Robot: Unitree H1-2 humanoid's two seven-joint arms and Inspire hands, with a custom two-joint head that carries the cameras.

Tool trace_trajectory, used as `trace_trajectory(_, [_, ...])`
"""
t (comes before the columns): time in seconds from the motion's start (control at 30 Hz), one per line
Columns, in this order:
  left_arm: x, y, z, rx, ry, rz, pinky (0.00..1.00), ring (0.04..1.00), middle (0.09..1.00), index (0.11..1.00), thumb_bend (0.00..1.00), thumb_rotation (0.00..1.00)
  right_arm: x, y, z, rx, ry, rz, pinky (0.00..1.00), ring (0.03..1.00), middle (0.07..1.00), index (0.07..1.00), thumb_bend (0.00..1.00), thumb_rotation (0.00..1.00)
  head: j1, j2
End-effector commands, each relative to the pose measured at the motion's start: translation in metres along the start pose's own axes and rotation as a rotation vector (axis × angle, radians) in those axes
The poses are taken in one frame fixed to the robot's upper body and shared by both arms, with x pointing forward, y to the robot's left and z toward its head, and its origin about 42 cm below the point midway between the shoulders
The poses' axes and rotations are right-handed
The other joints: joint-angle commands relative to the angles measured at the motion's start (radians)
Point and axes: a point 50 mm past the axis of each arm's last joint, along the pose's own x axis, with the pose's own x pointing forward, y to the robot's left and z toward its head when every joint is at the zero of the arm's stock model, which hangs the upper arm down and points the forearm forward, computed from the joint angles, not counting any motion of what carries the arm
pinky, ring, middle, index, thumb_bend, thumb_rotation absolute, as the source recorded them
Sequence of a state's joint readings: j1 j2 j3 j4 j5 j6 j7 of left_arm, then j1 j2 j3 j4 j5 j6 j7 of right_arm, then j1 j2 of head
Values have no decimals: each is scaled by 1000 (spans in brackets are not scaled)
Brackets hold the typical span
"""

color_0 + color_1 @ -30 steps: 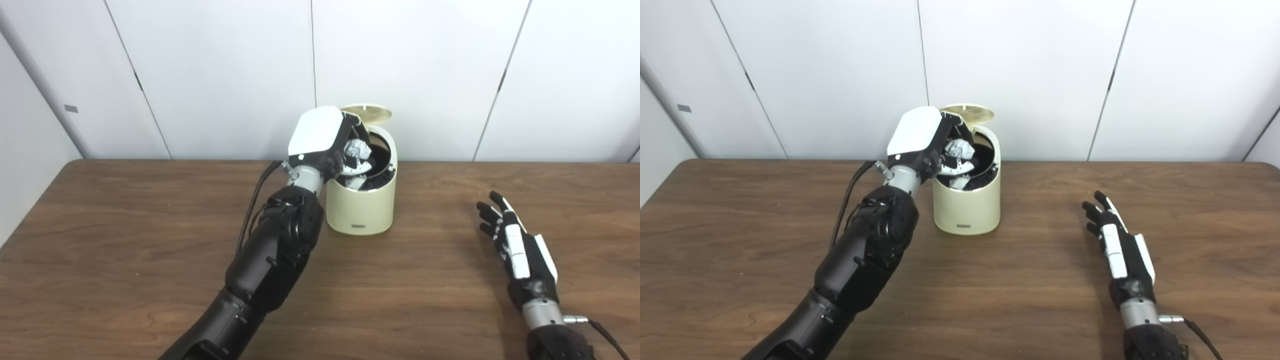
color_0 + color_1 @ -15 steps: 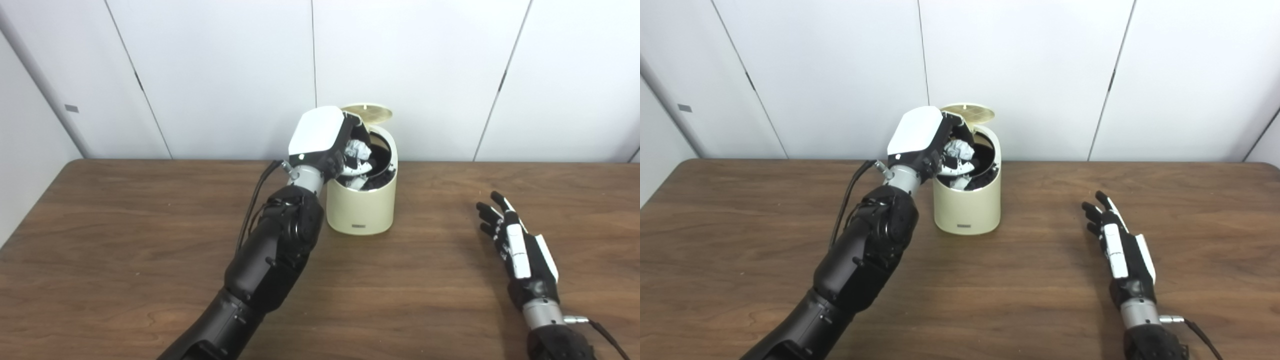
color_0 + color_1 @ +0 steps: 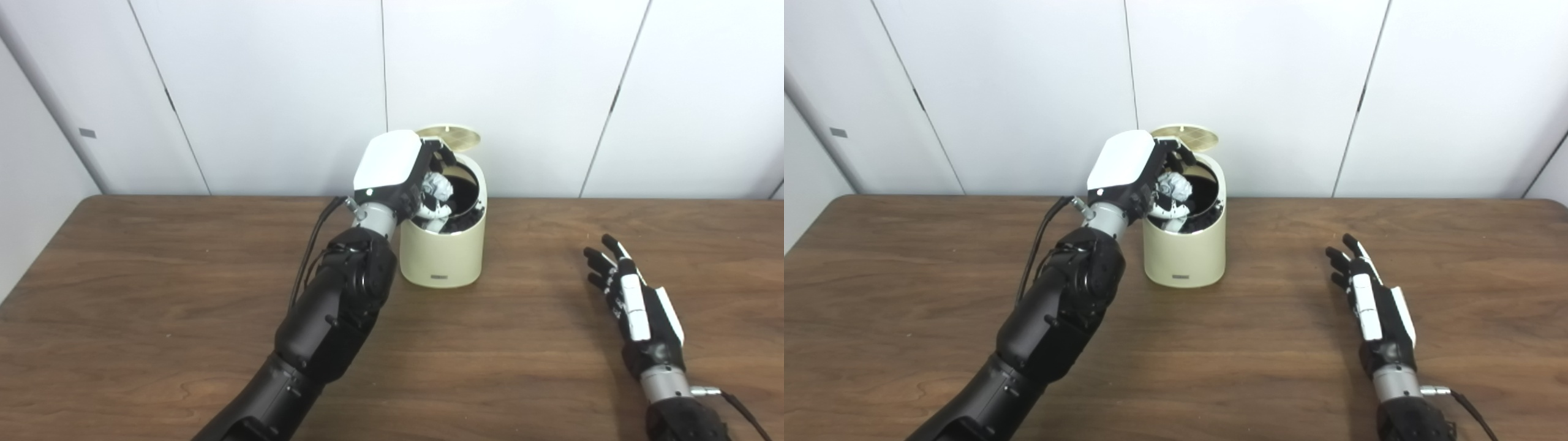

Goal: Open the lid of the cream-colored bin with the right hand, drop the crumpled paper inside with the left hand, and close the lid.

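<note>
The bin [image 3: 442, 251] stood on the table [image 3: 153, 318] near its far edge, about midway across, with the wall panels [image 3: 263, 86] behind it. Its lid [image 3: 449, 136] stood raised at the bin's rear rim. The left hand [image 3: 398, 168] was over the bin's left rim, reaching above the opening, and the crumpled paper [image 3: 436, 184] sat in that hand above the opening. The right hand [image 3: 634, 303] lay on the table well to the right of the bin and nearer the front edge.
</note>
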State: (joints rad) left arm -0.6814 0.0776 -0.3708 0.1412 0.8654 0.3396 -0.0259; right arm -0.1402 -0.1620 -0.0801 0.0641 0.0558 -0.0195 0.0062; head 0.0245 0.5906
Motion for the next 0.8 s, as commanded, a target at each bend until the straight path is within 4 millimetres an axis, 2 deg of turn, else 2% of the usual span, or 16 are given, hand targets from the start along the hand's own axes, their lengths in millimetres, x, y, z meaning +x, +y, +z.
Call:
trace_trajectory(0.0, [11, 22, 17, 15, -69, 75, 569, 675, 716, 648, 926, 0, 3, -3, 1, -17, -7, 14, 893, 905, 868, 952, 581, 1000, 1, 1])
trace_trajectory(0.23, [10, 22, 16, 9, -70, 75, 560, 675, 719, 653, 914, 0, 3, -3, 2, -13, -5, 14, 898, 908, 870, 951, 586, 1000, 2, 4])
trace_trajectory(0.33, [10, 21, 15, 2, -67, 73, 523, 635, 683, 619, 887, 0, 2, -3, 2, -23, -7, 12, 898, 906, 869, 951, 587, 1000, 3, 5])
trace_trajectory(0.37, [10, 21, 15, 0, -64, 72, 498, 598, 643, 602, 865, 0, 2, -3, 2, -23, -8, 11, 892, 903, 868, 949, 584, 1000, 3, 4])
trace_trajectory(0.4, [11, 21, 15, -7, -60, 72, 469, 556, 562, 534, 662, 0, 2, -3, 2, -19, -6, 11, 888, 901, 867, 948, 581, 1000, 3, 4])
trace_trajectory(0.47, [11, 21, 15, -19, -57, 78, 415, 445, 510, 504, 545, 0, 2, -3, 2, -17, -3, 11, 888, 904, 866, 947, 589, 1000, 3, 5])
trace_trajectory(0.5, [11, 21, 15, -20, -55, 80, 387, 412, 504, 502, 519, 0, 2, -3, 2, -17, -3, 10, 883, 902, 864, 946, 589, 1000, 4, 5])
trace_trajectory(0.6, [11, 21, 16, -17, -46, 77, 372, 399, 501, 497, 504, 0, 2, -4, 2, -27, -7, 11, 874, 898, 863, 945, 585, 1000, 5, 7])
trace_trajectory(0.77, [11, 21, 16, -16, -43, 74, 396, 424, 529, 491, 501, 0, 1, -4, 3, -28, 3, 11, 873, 905, 867, 951, 588, 1000, 6, 8])
